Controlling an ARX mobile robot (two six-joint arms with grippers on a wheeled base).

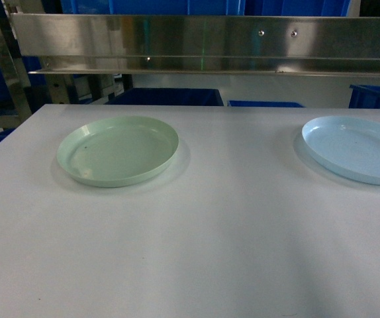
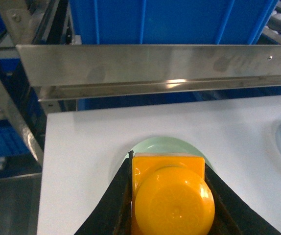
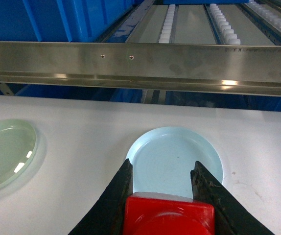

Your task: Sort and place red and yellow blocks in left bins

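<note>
My left gripper (image 2: 167,159) is shut on the orange-yellow block (image 2: 172,196), whose round stud faces the left wrist camera. It hangs over the near edge of a pale green plate (image 2: 165,143). My right gripper (image 3: 163,164) is shut on the red block (image 3: 167,215), held above the near side of a light blue plate (image 3: 175,156). In the head view the green plate (image 1: 117,151) lies at the left and the blue plate (image 1: 355,149) at the right, both bare. Neither gripper shows in the head view.
A steel rail (image 1: 203,43) runs across the back of the white table (image 1: 196,245). Behind it stand large blue crates (image 2: 170,22) and a roller conveyor (image 3: 199,22). The table's left edge (image 2: 42,166) drops off next to a metal frame.
</note>
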